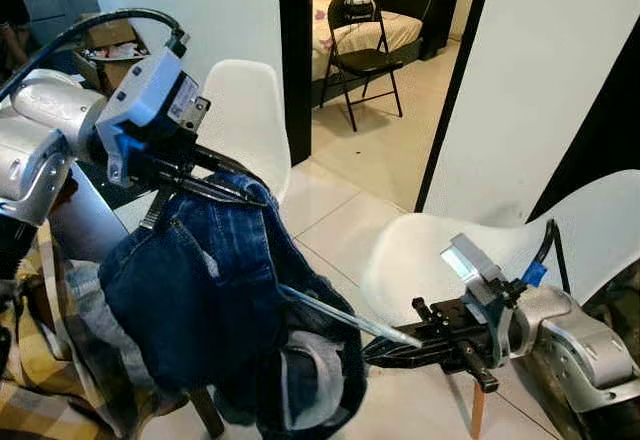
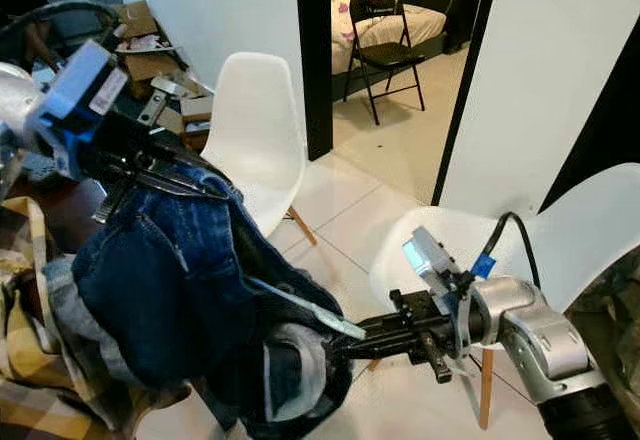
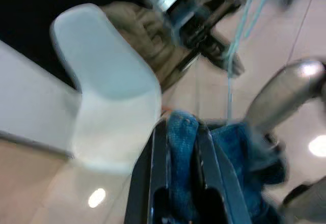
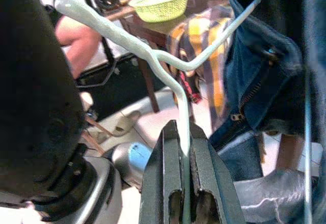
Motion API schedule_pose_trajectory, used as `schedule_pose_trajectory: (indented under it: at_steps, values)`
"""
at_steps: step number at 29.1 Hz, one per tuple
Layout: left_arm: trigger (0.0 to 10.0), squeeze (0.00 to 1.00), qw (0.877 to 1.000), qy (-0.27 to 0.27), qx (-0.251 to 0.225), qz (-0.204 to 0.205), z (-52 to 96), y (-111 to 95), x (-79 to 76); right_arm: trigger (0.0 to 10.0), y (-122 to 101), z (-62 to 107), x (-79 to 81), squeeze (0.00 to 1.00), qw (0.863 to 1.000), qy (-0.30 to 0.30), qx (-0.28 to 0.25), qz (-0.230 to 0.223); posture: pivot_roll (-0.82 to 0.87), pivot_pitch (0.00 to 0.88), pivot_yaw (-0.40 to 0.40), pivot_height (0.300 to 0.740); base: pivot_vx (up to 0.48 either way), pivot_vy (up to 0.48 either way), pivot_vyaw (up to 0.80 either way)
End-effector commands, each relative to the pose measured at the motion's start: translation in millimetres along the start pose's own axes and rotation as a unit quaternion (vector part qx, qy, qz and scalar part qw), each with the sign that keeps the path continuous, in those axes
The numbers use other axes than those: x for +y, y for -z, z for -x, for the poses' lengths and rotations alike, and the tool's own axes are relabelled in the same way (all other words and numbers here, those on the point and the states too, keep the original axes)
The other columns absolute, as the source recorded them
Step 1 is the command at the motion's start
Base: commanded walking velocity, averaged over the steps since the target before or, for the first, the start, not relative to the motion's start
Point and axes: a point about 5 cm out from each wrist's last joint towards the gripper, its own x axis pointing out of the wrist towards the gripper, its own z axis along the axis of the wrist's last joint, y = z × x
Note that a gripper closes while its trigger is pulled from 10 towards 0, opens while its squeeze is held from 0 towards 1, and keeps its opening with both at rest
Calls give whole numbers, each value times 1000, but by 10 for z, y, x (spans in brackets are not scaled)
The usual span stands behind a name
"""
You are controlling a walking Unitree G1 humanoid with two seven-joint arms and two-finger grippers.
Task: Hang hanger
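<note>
Right wrist view: right gripper [image 4: 186, 147] clenched on hanger [image 4: 153, 56]; left gripper [image 3: 178, 147] pinches jeans [image 3: 239, 147].

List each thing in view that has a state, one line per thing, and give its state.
Jeans: bunched, held up off the floor, hanging from the left gripper.
Hanger: white wire, partly inside the jeans, not yet hung.
Left gripper: shut on the jeans' fabric.
Right gripper: shut on the hanger's wire.
Folding chair: unfolded, standing in the far room.
Near white chair: upright, seat bare.
Far white chair: upright.
</note>
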Motion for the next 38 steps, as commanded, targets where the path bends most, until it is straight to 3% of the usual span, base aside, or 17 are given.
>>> schedule_pose_trajectory:
  at_steps: [1,4,6,8,10,11,15,23,27,30,31,36,38]
  values:
    - [10000,0,999,41,-22,6,-59,-86,-62,10000,-136,1,34,0,999,-32,-2,19,23,0,37,740,0,0,0]
    - [10000,0,993,93,-64,28,-175,-195,-160,10000,-186,128,-76,0,999,-11,37,23,26,0,32,740,0,0,0]
    - [10000,0,993,93,-64,28,-175,-195,-160,10000,-186,128,-76,0,999,-11,37,23,26,0,32,740,0,0,0]
    - [10000,0,991,108,-74,32,-209,-223,-185,10000,-219,182,-171,0,998,14,44,36,29,0,30,740,0,0,0]
    - [10000,0,986,135,-91,37,-279,-266,-235,10000,-357,234,-355,0,994,63,40,77,35,0,29,740,0,0,0]
    - [10000,0,986,135,-91,37,-279,-266,-235,10000,-357,234,-355,0,994,63,40,77,35,0,29,740,0,0,0]
    - [10000,0,981,156,-108,39,-344,-283,-271,10000,-492,101,-408,0,993,55,15,105,33,0,30,740,0,0,0]
    - [10000,0,978,169,-116,42,-376,-285,-302,10000,-475,-97,-392,0,994,29,-10,107,30,0,33,740,0,0,0]
    - [10000,0,984,142,-102,31,-387,-182,-254,10000,-484,-230,-421,0,986,61,-93,122,30,0,43,740,0,0,0]
    - [10000,0,984,142,-102,31,-387,-182,-254,10000,-484,-230,-421,0,986,61,-93,122,30,0,43,740,0,0,0]
    - [10000,0,989,117,-91,27,-364,-109,-209,10000,-508,-219,-394,0,982,70,-120,126,27,0,46,740,0,0,0]
    - [10000,0,995,74,-61,22,-306,31,-148,10000,-538,-191,-329,0,977,74,-152,129,22,0,50,740,0,0,0]
    - [10000,0,999,35,-24,16,-206,152,-111,10000,-532,-172,-296,0,974,81,-166,129,21,0,52,740,0,0,0]
